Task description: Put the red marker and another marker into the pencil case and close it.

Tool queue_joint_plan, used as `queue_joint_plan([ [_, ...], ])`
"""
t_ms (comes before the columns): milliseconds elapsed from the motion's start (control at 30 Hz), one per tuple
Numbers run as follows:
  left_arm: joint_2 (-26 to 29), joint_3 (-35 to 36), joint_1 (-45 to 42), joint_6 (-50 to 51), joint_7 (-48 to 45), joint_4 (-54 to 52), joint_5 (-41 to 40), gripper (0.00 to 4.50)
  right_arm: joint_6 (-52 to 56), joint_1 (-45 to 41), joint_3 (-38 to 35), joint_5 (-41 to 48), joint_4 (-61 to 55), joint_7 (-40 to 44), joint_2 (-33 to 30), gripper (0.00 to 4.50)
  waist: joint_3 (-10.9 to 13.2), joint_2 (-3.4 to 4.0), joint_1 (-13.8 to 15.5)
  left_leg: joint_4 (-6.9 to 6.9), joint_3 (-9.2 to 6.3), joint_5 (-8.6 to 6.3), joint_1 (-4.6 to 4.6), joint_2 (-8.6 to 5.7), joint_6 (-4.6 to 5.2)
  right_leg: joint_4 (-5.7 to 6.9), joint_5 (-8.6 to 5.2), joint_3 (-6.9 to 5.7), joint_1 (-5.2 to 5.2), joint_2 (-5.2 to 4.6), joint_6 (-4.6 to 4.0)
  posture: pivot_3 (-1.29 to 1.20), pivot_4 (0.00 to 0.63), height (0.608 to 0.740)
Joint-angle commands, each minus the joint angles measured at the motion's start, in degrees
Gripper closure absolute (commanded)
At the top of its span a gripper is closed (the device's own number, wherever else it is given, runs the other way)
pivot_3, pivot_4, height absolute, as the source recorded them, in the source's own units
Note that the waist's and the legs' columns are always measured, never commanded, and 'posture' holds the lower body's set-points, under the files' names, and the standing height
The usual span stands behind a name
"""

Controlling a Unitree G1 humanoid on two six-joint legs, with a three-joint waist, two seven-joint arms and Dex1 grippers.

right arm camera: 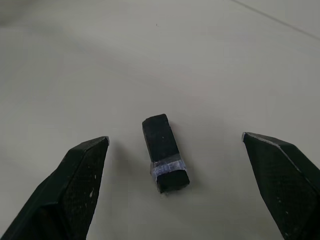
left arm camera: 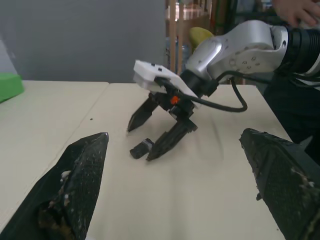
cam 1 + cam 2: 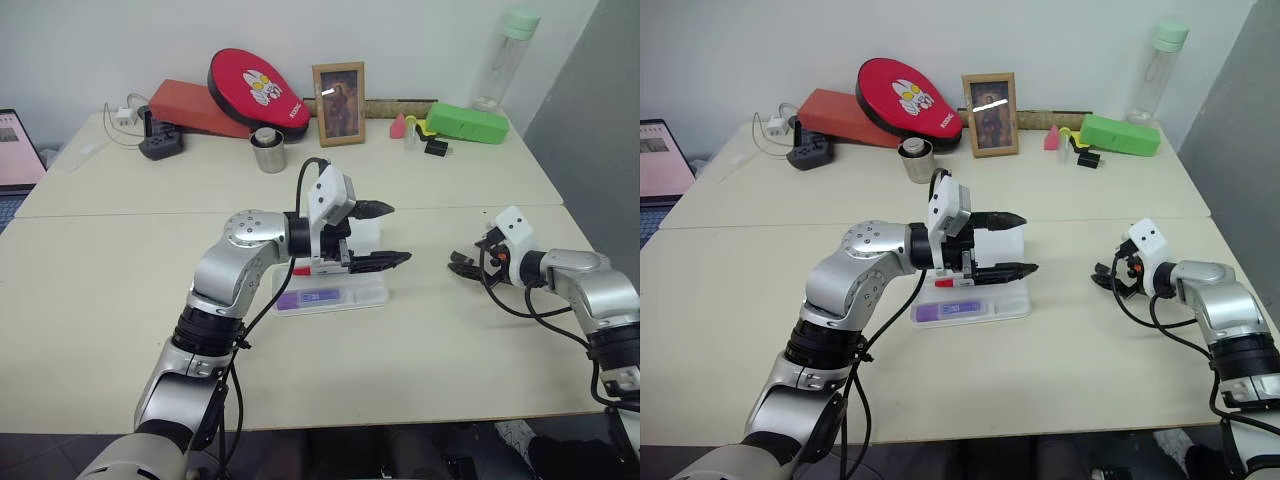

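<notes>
The left claw [image 3: 1018, 243] hangs above the table with its two black fingers spread wide, holding nothing and pointing toward the right arm. Just below and behind it lies the open white pencil case [image 3: 1012, 301], with the purple marker [image 3: 950, 311] in its front tray and the red marker [image 3: 946, 283] behind. The right claw [image 3: 1106, 276] is also wide open and empty, low over the table, well apart from the case, straddling a small black block [image 1: 165, 152].

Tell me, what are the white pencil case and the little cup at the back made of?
The pencil case looks like smooth white plastic: glossy, with rounded moulded edges. The cup looks like metal, probably brushed steel: grey and dully shiny.
</notes>
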Motion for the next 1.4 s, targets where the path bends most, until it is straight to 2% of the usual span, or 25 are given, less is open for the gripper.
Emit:
queue_joint_plan([
  [33, -0.3, 0.9, 0.0, -0.9, 1.3, -2.3, -1.3, 0.03, -2.8, -3.5, 0.6, -2.6, 4.1, 2.9, 0.7, 0.00, 0.0, 0.00, 0.0, 0.01, 0.01, 0.03, 0.00, 0.00, -0.06, 0.00, 0.00, 0.01, 0.00, 0.00, 0.00, 0.00, 0.150, 0.740],
  [100, -0.3, 0.9, 0.1, -0.8, 1.7, -2.5, -1.5, 0.03, -3.1, -4.2, 1.0, -3.8, 5.8, 3.8, 0.7, 0.00, 0.0, 0.00, 0.0, 0.01, 0.00, 0.03, 0.01, 0.00, -0.06, 0.00, 0.00, 0.00, 0.00, -0.01, 0.01, 0.00, 0.150, 0.740],
  [133, -0.3, 1.2, 0.1, -0.9, 1.9, -2.6, -1.5, 0.00, -3.0, -4.2, 1.2, -4.2, 6.0, 4.5, 0.5, 0.37, 0.0, 0.00, 0.0, 0.01, 0.00, 0.03, 0.01, 0.00, -0.06, 0.01, 0.00, 0.00, 0.00, -0.01, 0.01, 0.00, 0.150, 0.740],
  [300, -0.1, 1.3, -0.2, -1.2, 2.4, -2.4, -1.8, 0.00, -2.6, -3.8, 0.4, -4.8, 5.1, 6.3, 0.4, 1.41, 0.0, 0.00, 0.0, 0.02, -0.02, 0.03, 0.02, -0.01, -0.06, 0.01, 0.00, -0.01, 0.02, -0.01, 0.01, 0.00, 0.150, 0.740],
  [533, 0.0, 1.0, -0.5, -2.0, 2.3, -1.3, -1.2, 0.00, -1.8, -3.5, -0.5, -4.8, 3.6, 6.3, 0.3, 3.16, 0.0, 0.00, 0.0, 0.02, -0.02, 0.04, 0.02, 0.00, -0.07, 0.01, 0.01, -0.01, 0.02, -0.01, 0.01, 0.00, 0.150, 0.740],
  [700, -0.2, 1.2, -0.8, -3.0, 2.8, -0.6, -1.0, 0.00, -1.8, -3.4, -1.1, -4.4, 1.8, 6.4, -0.1, 4.17, 0.0, 0.00, 0.0, 0.02, -0.02, 0.04, 0.02, 0.00, -0.07, 0.01, 0.01, -0.01, 0.02, -0.01, 0.01, 0.00, 0.150, 0.740],
  [800, -0.3, 1.1, -1.0, -3.7, 3.8, 0.0, -0.2, 0.00, -2.3, -2.9, -1.3, -4.4, -0.6, 7.0, -0.5, 4.17, 0.0, 0.00, 0.0, 0.02, -0.03, 0.04, 0.01, 0.00, -0.07, 0.01, 0.01, -0.01, 0.02, -0.01, 0.01, 0.00, 0.150, 0.740],
  [867, 1.3, 1.2, 0.0, -2.6, 3.2, -1.4, -0.7, 0.00, -2.4, -1.8, -2.4, 0.1, -9.4, 10.7, 0.0, 4.18, 0.0, 0.00, 0.0, 0.02, -0.04, 0.04, 0.01, 0.00, -0.07, 0.01, 0.01, -0.01, 0.01, -0.01, 0.01, 0.00, 0.150, 0.740],
  [1000, 8.8, 1.8, 4.0, -1.2, -1.1, -4.5, -1.0, 0.00, -3.2, -0.2, -1.8, 5.6, -23.2, 15.5, 2.2, 4.18, 0.0, 0.03, -1.1, -0.05, -0.15, 0.03, 0.07, 0.07, -0.07, 0.03, 0.01, 0.05, -0.03, 0.05, 0.01, 0.00, 0.150, 0.740],
  [1100, 15.1, 4.5, 8.0, -0.7, -3.6, -6.1, -2.1, 0.00, -1.6, 0.5, 3.6, 4.4, -28.8, 17.3, 2.7, 4.18, 0.0, 0.04, -0.9, -0.07, -0.30, 0.01, 0.10, 0.12, -0.03, 0.04, 0.00, -0.03, 0.00, 0.13, 0.01, 0.00, 0.150, 0.740],
  [1267, 22.9, 7.6, 13.4, -0.8, -6.2, -9.2, -3.0, 0.00, -3.5, -1.0, 9.6, 1.1, -27.8, 18.7, 5.0, 4.18, 0.0, 0.07, -0.4, -0.06, -0.35, -0.05, 0.09, 0.04, 0.08, 0.04, 0.01, 0.00, -0.02, 0.04, 0.01, 0.00, 0.150, 0.740],
  [1400, 25.8, 11.3, 16.3, 2.1, -6.5, -12.3, -6.9, 0.00, -7.0, -3.5, 13.0, -2.9, -21.2, 19.0, 7.6, 4.18, 0.0, 0.07, 0.2, -0.04, -0.32, -0.05, 0.04, 0.01, 0.08, -0.01, 0.01, 0.01, -0.03, -0.01, 0.01, 0.00, 0.150, 0.740],
])
